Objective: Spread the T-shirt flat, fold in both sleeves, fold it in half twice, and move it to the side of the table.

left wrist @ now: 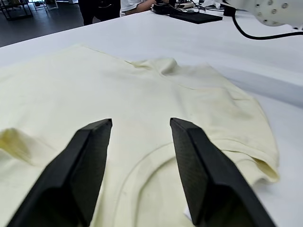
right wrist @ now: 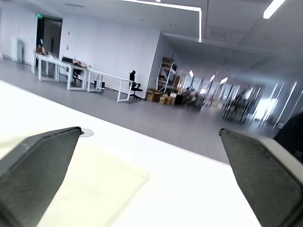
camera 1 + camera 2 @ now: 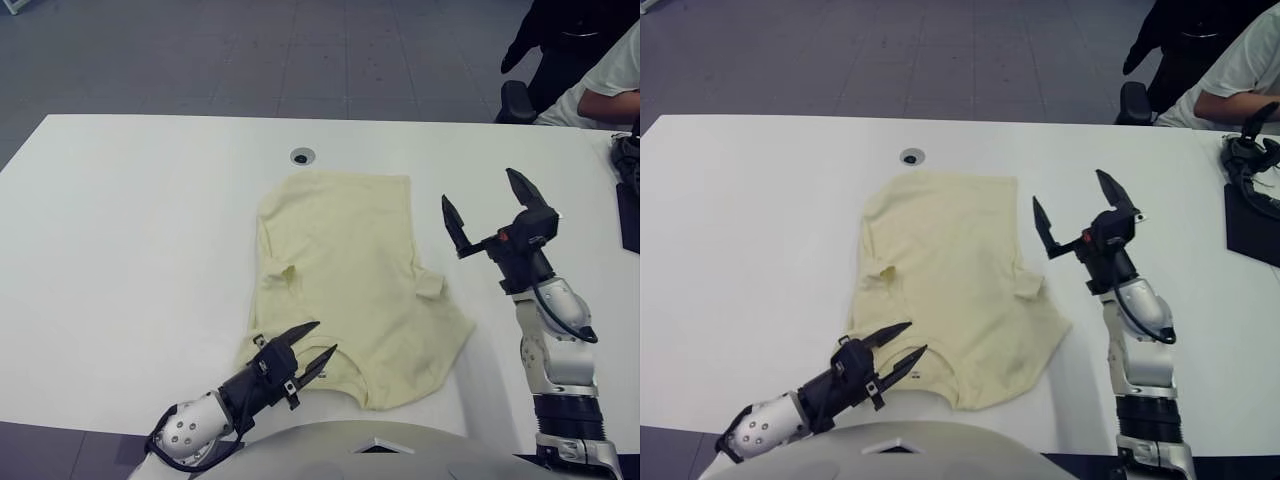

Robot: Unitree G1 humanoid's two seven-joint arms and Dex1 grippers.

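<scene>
One T-shirt [image 3: 340, 270] lies on the white table [image 3: 130, 230], roughly mid-table, its long axis running from the robot's edge toward the far side, where the straight hem ends just short of a round cable hole [image 3: 302, 156]. The collar [image 1: 137, 165] is at the near end. The left gripper [image 3: 324, 337] is the nearer of the two: it sits low over the shirt's near-left corner, jaws parted and holding nothing, with the collar just ahead of the tips and the cloth stretching away from them toward the far right. The right gripper [image 3: 480, 190] is raised beside the shirt's right edge, apart from the cloth, jaws spread wide and empty; the shirt lies to its left and below. Two small flaps show, one on each side edge about halfway along; whether they are the sleeves turned in is hard to tell. The near-right corner flares wider than the near-left. The next grasp at the collar end looks to fall to the right arm.
</scene>
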